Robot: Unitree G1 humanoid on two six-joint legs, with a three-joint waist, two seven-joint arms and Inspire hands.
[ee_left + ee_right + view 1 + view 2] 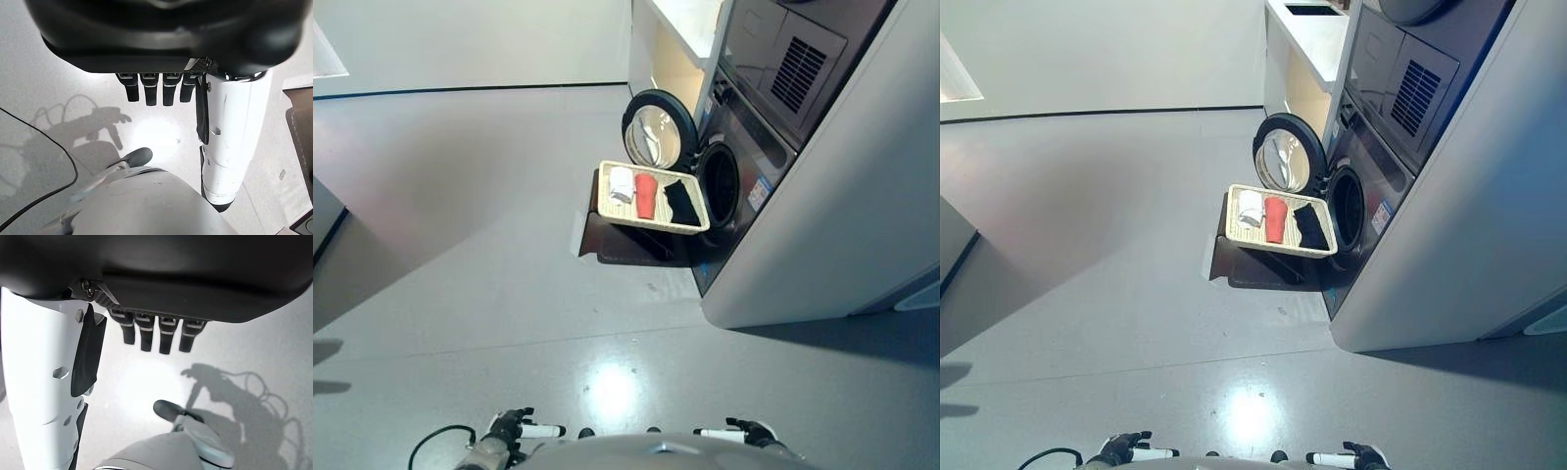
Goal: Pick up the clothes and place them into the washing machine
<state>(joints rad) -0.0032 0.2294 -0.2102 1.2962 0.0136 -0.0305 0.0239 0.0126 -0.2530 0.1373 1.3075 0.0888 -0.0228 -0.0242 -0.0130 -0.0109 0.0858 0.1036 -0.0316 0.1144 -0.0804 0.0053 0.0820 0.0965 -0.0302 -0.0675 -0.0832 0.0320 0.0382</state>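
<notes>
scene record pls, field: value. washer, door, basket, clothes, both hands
washing machine: right of the view's middle, drum mouth facing the basket
door: swung open
basket: cream, raised on a dark stand in front of the drum mouth
clothes: white, red, black, all in the basket
left hand: open, empty, hangs above the floor
right hand: open, empty, hangs above the floor
task progress: nothing picked up yet

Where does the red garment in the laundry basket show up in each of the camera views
Left eye view: red garment, middle of the basket, upper centre.
Right eye view: same place, between the white and black clothes.
Left wrist view: not in it.
Right wrist view: not in it.
Shared landmark: the open round washer door behind the basket.
</notes>
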